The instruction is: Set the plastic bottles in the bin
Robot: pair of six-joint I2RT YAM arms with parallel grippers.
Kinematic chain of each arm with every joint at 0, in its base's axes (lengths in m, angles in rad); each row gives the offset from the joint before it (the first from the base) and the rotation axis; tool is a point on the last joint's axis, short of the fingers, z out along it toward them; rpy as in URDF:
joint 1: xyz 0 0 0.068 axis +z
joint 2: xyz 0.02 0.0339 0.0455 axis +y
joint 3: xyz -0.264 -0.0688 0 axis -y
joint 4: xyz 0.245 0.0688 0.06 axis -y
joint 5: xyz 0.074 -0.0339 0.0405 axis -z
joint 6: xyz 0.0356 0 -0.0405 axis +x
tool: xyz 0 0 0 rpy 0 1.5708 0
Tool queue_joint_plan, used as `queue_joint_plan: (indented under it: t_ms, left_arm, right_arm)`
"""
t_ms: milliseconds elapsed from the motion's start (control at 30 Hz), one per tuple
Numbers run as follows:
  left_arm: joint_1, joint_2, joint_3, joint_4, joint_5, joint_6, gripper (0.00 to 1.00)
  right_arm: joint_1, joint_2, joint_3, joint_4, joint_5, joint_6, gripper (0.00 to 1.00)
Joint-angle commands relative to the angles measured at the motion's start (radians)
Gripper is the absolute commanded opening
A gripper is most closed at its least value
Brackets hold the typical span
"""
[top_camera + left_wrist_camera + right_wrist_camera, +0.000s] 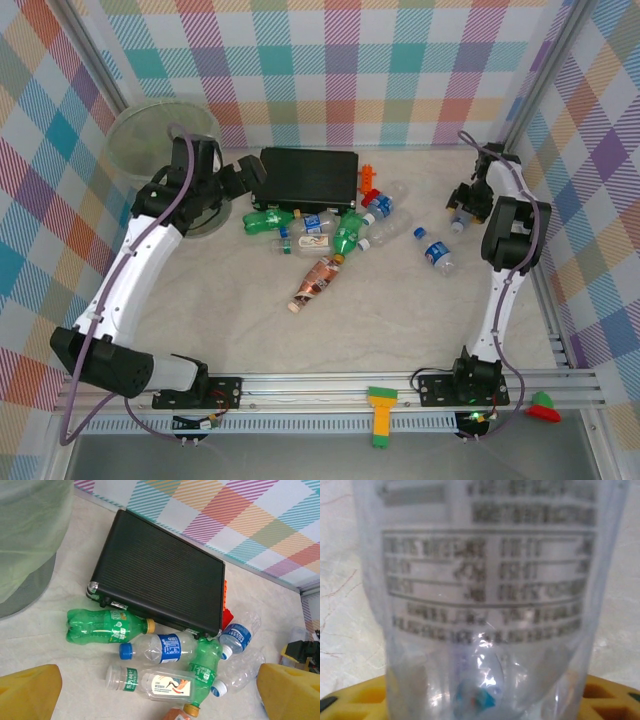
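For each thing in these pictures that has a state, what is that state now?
left pincer: open, holding nothing.
right pincer: around a clear bottle; whether it grips, I cannot tell.
bin: upright, top open.
black case: closed, lying flat.
green bottle: capped, on its side.
blue-label bottle: capped, on its side.
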Motion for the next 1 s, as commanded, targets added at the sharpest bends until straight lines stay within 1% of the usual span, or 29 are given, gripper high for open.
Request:
queue_joint_plan:
  t_ms: [0, 33, 100, 300, 467, 567, 633, 800, 867, 967]
  left_arm:
    - [-0.005, -0.035, -0.017, -0.001, -0.023, -0.017, 0.99]
    - [-0.005, -0.038, -0.019, 0.001, -0.020, -0.017, 1.00]
    - [-0.004, -0.046, -0.026, 0.013, 0.005, -0.017, 0.99]
    - [-0.002, -0.063, -0.047, 0.071, 0.082, -0.036, 1.00]
    - [0.022, -0.031, -0.044, 0.122, 0.209, -0.106, 1.00]
    - [0.039, -0.004, -0.048, 0.187, 0.308, -0.167, 1.00]
    - [0.047, 0.013, -0.054, 0.249, 0.372, -0.209, 1.00]
    - [0.054, 0.065, -0.053, 0.384, 0.500, -0.291, 0.93]
    - [0.054, 0.087, -0.048, 0.427, 0.542, -0.311, 0.88]
    - [0.054, 0.112, -0.042, 0.489, 0.592, -0.332, 0.84]
  right_arm:
    - [0.020, -0.064, -0.051, 0.024, -0.005, 0.017, 0.51]
    - [0.025, -0.085, -0.069, 0.039, 0.000, 0.020, 0.48]
    - [0.029, -0.121, -0.097, 0.060, 0.000, 0.026, 0.46]
    - [0.059, -0.257, -0.177, 0.088, -0.024, 0.041, 0.49]
    - [0.126, -0.414, -0.256, 0.117, -0.053, 0.047, 0.49]
    - [0.202, -0.498, -0.273, 0.119, -0.048, 0.032, 0.49]
    - [0.272, -0.548, -0.275, 0.117, -0.039, 0.023, 0.49]
    - [0.464, -0.631, -0.263, 0.134, -0.005, 0.018, 0.49]
    - [0.543, -0.641, -0.238, 0.133, 0.007, 0.014, 0.49]
    - [0.664, -0.641, -0.193, 0.135, 0.036, -0.006, 0.49]
